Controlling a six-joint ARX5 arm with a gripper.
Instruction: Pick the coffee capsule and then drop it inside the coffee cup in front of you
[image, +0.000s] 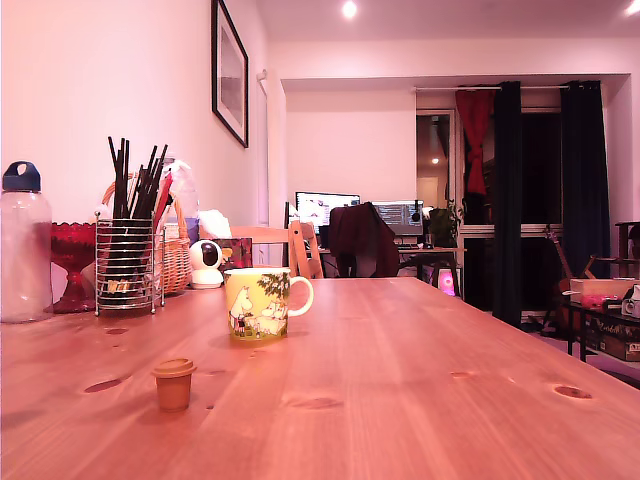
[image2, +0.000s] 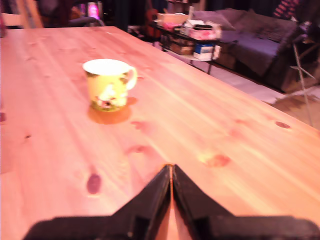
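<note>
The coffee capsule, a small tan-brown tapered pod with a wider rim on top, stands upright on the wooden table toward the exterior view's left, nearer the camera than the cup. The coffee cup, a yellow mug with cartoon figures and a white handle, stands upright further back; the wrist view shows it too, open mouth up. My gripper appears only in the wrist view, its black fingers pressed together with nothing between them, well short of the mug. The capsule is mostly hidden behind the fingertips in the wrist view.
Along the exterior view's left stand a clear bottle with a blue cap, a red glass bowl, a wire holder of black sticks and a small white camera. Chairs sit at the table's far end. The wrist view shows a sofa.
</note>
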